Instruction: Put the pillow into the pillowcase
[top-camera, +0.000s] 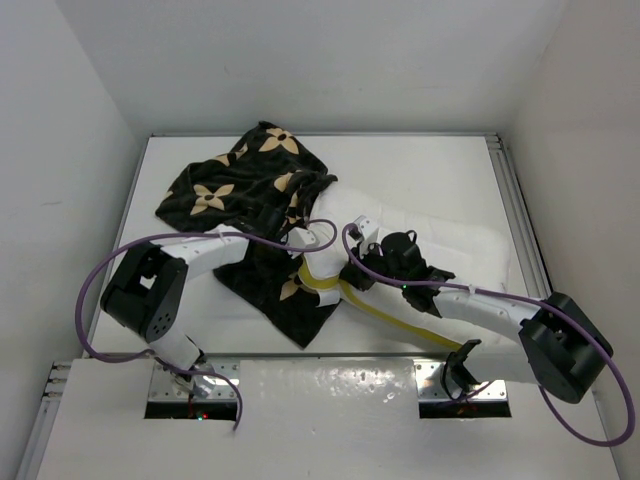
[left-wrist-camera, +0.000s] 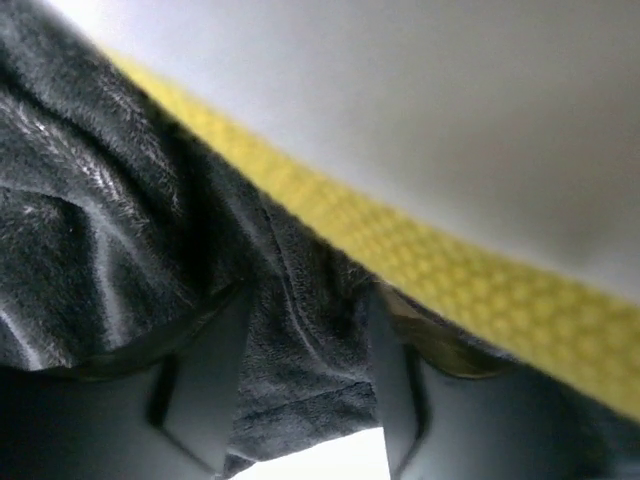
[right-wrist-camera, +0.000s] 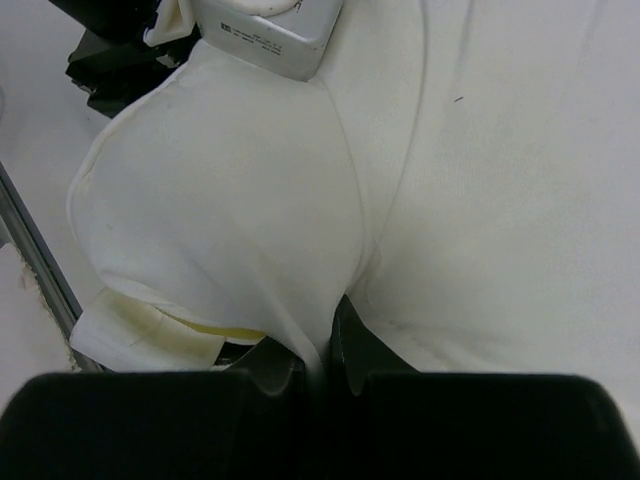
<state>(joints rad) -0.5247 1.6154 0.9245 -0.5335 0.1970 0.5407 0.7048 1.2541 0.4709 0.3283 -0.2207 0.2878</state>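
While my left claw (left-wrist-camera: 310, 320) stands partly open, its two fingers apart with a fold of the pillowcase (top-camera: 230, 185) lying loose between them just under the yellow trim (left-wrist-camera: 430, 260), nothing of mine pins the black cloth. That is the weak spot as I judge it: if the pillow (top-camera: 460, 250) gets shoved now, the mouth of the case may slide off the end it covers instead of swallowing more. My right claw (right-wrist-camera: 325, 345) is clamped tight on a thin pinch of the pillow's white cover, and a pinch that small may slip out, or tug only the skin while the stuffing lags behind. The pillow lies across the middle of the table (top-camera: 430, 165), its left end tucked into the case, the greater part bare toward the right. I count one pillow, one pillowcase, one band of trim, and two claws.
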